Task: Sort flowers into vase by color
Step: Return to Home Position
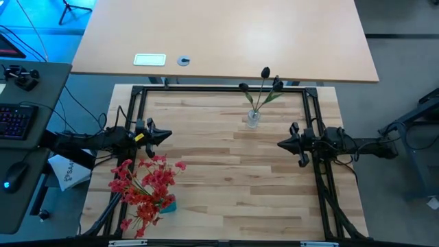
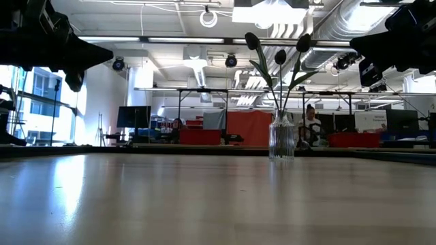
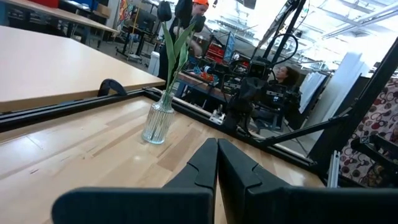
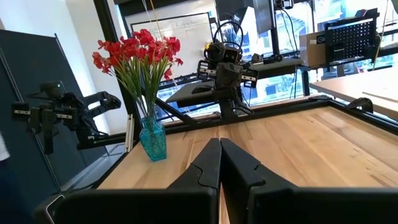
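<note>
High view first: the red flowers (image 1: 147, 185) stand bunched in the blue vase (image 1: 169, 204), well to the left of the clear vase (image 1: 253, 119) and nearer the front edge. The dark-budded flowers (image 1: 264, 82) rise out of the clear vase itself. I see no sprig lying loose, so the sorting looks finished to me.

The left gripper (image 1: 169, 134) hangs well left of the clear vase, the right gripper (image 1: 279, 144) near it on the right. Each wrist view shows its 2 fingers pressed together on nothing.

These sprigs look feather-light, with thin stems that would flex and soft blossoms that would crush. I'd pinch one on the bare stem below the blooms. Loaded, the 2 vases look top-heavy and easy to tip, and the clear one seems breakable.

The wooden table (image 1: 226, 199) is pale, smooth planking with a slight sheen, so a nudged vase may slide. Beyond the clear vase lies an open workshop with desks, screens, ceiling ducts and a seated person (image 2: 311, 122).
</note>
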